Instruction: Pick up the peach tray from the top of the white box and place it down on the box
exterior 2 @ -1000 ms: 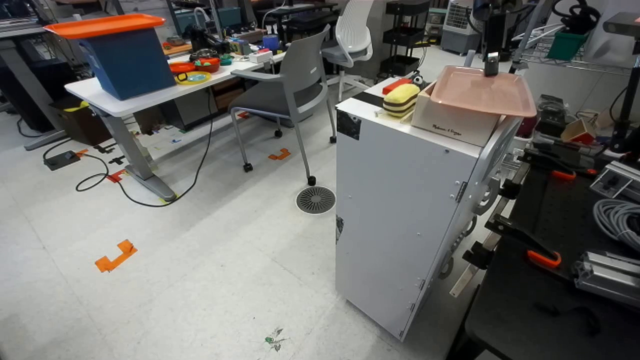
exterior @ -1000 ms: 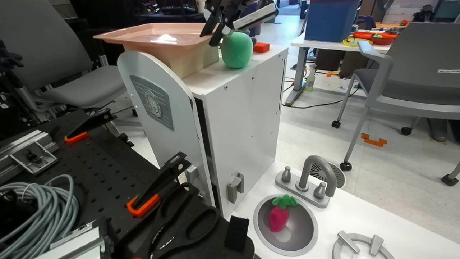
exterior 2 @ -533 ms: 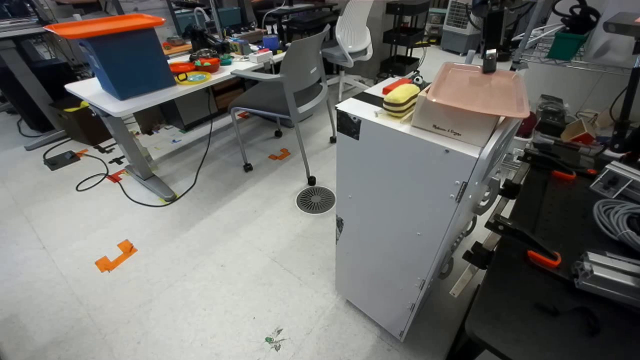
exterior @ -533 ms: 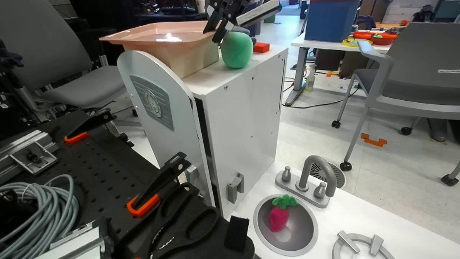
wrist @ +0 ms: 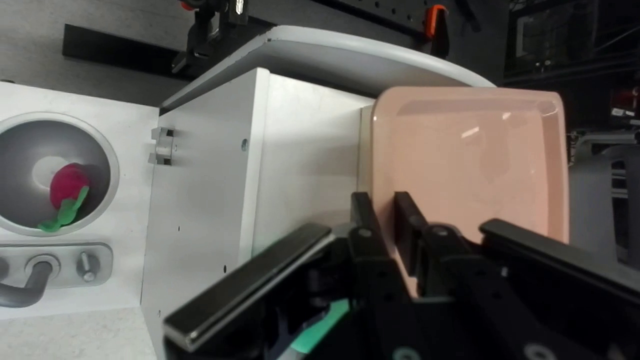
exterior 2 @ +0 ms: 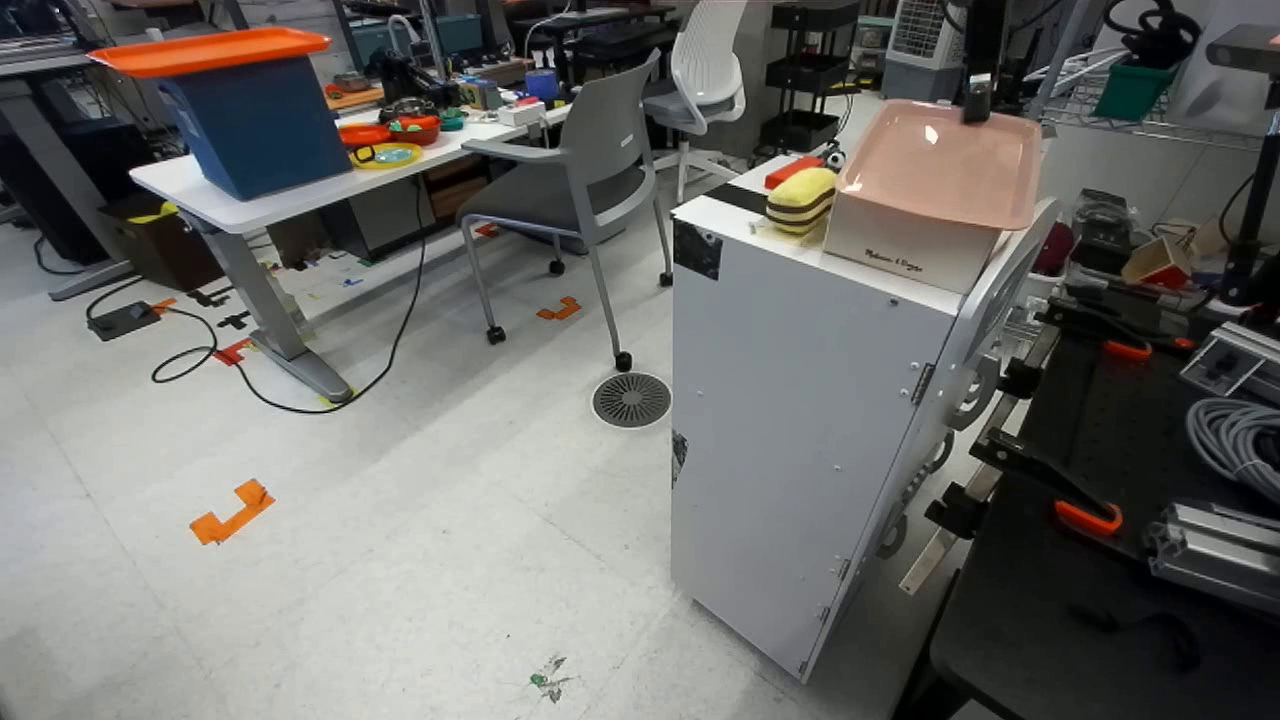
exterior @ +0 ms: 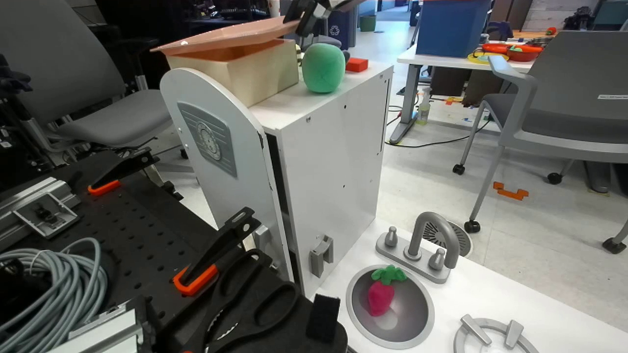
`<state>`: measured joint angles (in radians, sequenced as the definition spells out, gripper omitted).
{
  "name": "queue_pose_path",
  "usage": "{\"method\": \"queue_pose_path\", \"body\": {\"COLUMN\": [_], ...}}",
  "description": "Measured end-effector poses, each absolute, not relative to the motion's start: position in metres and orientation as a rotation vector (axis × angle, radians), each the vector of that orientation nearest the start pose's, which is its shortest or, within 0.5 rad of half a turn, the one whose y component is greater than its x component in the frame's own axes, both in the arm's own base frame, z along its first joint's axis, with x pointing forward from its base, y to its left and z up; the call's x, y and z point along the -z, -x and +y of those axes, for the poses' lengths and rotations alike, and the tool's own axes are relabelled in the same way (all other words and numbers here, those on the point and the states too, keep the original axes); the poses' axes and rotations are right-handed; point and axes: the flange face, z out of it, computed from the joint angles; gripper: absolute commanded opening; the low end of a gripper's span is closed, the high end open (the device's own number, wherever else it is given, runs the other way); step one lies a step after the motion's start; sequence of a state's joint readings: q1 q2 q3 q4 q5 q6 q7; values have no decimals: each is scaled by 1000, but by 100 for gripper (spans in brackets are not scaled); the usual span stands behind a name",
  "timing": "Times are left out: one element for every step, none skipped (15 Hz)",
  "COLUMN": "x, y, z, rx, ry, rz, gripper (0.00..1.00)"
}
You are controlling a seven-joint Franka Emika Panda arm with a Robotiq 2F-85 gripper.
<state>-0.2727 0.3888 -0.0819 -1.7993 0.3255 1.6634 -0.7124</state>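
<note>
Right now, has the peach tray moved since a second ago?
Yes: in an exterior view, the peach tray has tipped, its right end in the picture rising farther above the unmoved cream box.

A grey, black-castered armchair [exterior 2: 600, 140] stands near a rectangular, white-topped desk [exterior 2: 172, 178] on a pale, smooth tiled floor [exterior 2: 430, 560].

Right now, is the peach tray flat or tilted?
Tilted: in an exterior view, the tray slopes up toward the gripper, with a gap above the cream box.

In an exterior view, our gripper [exterior 2: 977, 106] points downward, far and right. We have its fingers [wrist: 362, 214] clamped close together.
</note>
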Motion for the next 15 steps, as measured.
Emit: {"method": "queue_pose_path", "body": {"x": [-312, -319, -325, -332, -339, -345, -350, -354, -357, -360, -362, -364, -366, -367, -369], "y": [-558, -558, -558, -558, -558, -557, -557, -556, -555, -555, -555, -555, -555, -555, -555], "z": [-170, -170, -170, -169, -169, -168, -168, -167, -166, -166, -165, -165, -165, -164, -164], "rx": [-400, -389, -375, -357, -339, -323, -311, -300, -292, -284, -278, -272, -266, -259, -254], "ry": [2599, 2605, 2609, 2611, 2612, 2613, 2614, 2613, 2612, 2612, 2612, 2612, 2610, 2606, 2604], "rz": [-305, -303, -302, -302, -301, -302, -302, -301, -300, -300, -300, -299, -298, -295, -294], "gripper": [4, 4, 4, 4, 4, 4, 4, 4, 4, 4, 4, 4, 4, 4, 4]}}
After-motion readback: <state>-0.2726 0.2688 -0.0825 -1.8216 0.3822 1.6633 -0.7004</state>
